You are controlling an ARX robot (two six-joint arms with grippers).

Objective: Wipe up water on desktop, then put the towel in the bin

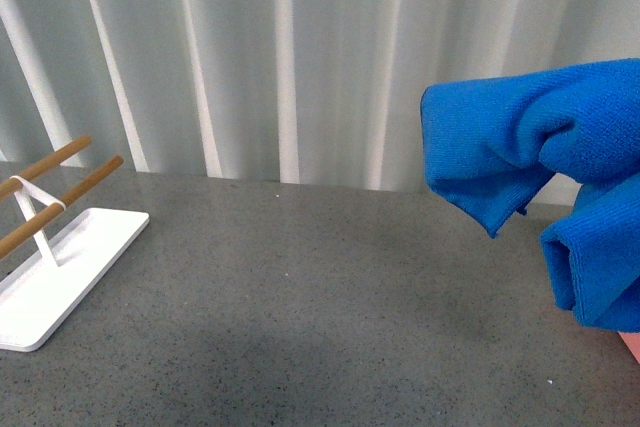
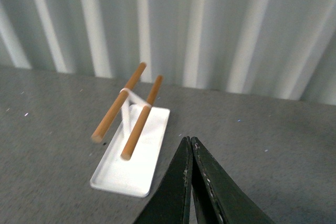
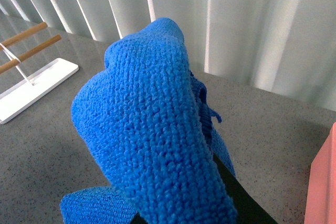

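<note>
Towel [image 1: 520,137] aloft at right, above bench [image 1: 300,287], pinched in right claw [image 3: 234,196]. Left claw [image 2: 190,149] pressed together, moving near rack [image 2: 131,145]. Binning step, likely. Next: carry right over bin [image 3: 321,182], release.

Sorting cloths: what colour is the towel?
The towel is plain bright blue, best in the right wrist view.

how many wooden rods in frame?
2. Both sit on the white rack at the left of the desktop: the left rod and the right rod, side by side. The lifted towel blocks the right side, so more could be hidden.
</note>
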